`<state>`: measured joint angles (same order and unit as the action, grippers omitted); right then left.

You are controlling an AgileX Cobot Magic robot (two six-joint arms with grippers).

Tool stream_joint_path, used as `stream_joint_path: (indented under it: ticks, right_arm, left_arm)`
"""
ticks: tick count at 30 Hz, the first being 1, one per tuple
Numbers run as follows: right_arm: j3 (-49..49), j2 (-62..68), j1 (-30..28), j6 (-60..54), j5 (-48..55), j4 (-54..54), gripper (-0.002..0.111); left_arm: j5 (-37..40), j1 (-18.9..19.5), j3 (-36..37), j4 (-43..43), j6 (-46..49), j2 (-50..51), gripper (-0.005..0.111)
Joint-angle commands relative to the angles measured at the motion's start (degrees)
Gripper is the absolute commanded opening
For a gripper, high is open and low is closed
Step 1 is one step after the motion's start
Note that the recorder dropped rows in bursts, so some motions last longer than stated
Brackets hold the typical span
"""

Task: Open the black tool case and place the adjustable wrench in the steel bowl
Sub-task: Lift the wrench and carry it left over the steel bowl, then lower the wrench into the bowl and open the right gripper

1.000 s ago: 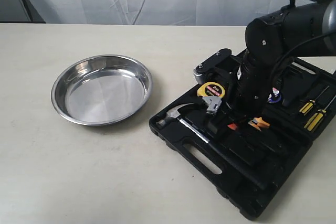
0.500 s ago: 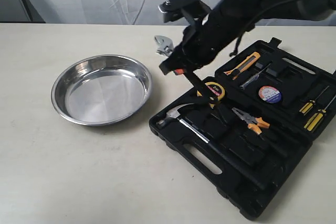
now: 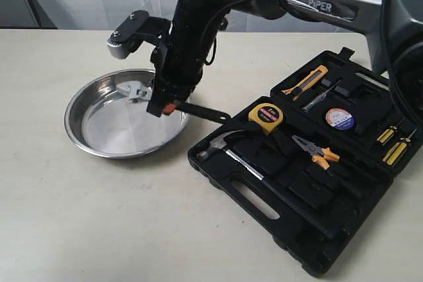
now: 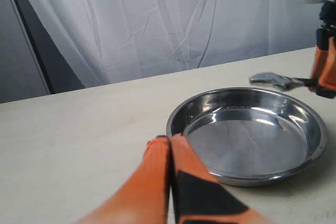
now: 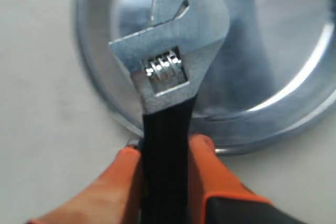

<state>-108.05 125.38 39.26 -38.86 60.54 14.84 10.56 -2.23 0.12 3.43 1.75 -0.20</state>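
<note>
The black tool case [image 3: 291,216] lies open at the right of the table. My right gripper [image 3: 165,105] has reached across and is shut on the black handle of the adjustable wrench [image 3: 135,90]. The wrench's silver head hangs over the steel bowl [image 3: 112,130]. In the right wrist view the wrench [image 5: 168,72] sticks out from between the orange fingers [image 5: 167,142], above the bowl [image 5: 252,66]. My left gripper [image 4: 170,139] is shut and empty, over the table beside the bowl [image 4: 252,145]. The wrench [image 4: 273,81] shows there above the far rim.
The open case still holds a claw hammer [image 3: 221,146], a yellow tape measure [image 3: 266,114], orange-handled pliers [image 3: 317,152], a tape roll [image 3: 340,118], a utility knife [image 3: 304,82] and yellow screwdrivers [image 3: 393,143]. A white curtain hangs behind the table.
My right arm lifted the wrench out of the case and carried it left, from above the case to over the bowl.
</note>
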Motion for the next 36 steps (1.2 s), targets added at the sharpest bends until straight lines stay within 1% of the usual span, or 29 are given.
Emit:
stream_joint_path:
  ticks: [1,3,5,8,10,17,23,27,29,31,33,36]
  right_arm:
    - [-1.2,0.2,-0.2,3.6,-16.9,3.0,-0.001]
    - [-1.2,0.6,0.4,-1.9,-23.7,9.6,-0.001]
    - [-1.3,1.4,0.9,-10.2,-27.4,18.0,-0.001]
    - [-1.3,3.6,1.4,-18.5,-28.7,28.5,-0.001]
    - [-1.3,5.7,1.5,-20.6,-28.7,31.4,-0.001]
    - [-1.3,12.0,1.5,-20.7,-29.1,32.2,-0.001]
    - [-1.3,14.6,1.5,-19.7,-29.5,31.8,-0.001]
    - [-1.3,14.9,1.5,-15.7,-30.5,30.4,-0.001]
    - [-1.3,14.9,1.5,-10.1,-31.7,26.8,0.0]
    - [-1.3,14.9,1.5,-5.3,-32.1,22.5,0.005]
    - [-1.3,14.9,1.5,-2.2,-31.8,18.8,0.019]
    - [-1.3,14.9,1.5,-1.2,-31.0,16.8,0.045]
  left_arm:
    - [-0.2,-0.2,-0.1,0.4,0.0,0.2,0.0]
    - [-0.2,-0.2,-0.1,0.4,0.0,0.2,0.0]
    - [-0.2,-0.2,-0.1,0.4,0.0,0.2,0.0]
    - [-0.2,-0.2,-0.1,0.4,0.0,0.2,0.0]
    - [-0.2,-0.2,-0.1,0.4,0.0,0.2,0.0]
    - [-0.2,-0.2,-0.1,0.4,0.0,0.2,0.0]
    - [-0.2,-0.2,-0.1,0.4,0.0,0.2,0.0]
    - [-0.2,-0.2,-0.1,0.4,0.0,0.2,0.0]
    - [-0.2,-0.2,-0.1,0.4,0.0,0.2,0.0]
    - [-0.2,-0.2,-0.1,0.4,0.0,0.2,0.0]
    - [-0.2,-0.2,-0.1,0.4,0.0,0.2,0.0]
    - [-0.2,-0.2,-0.1,0.4,0.0,0.2,0.0]
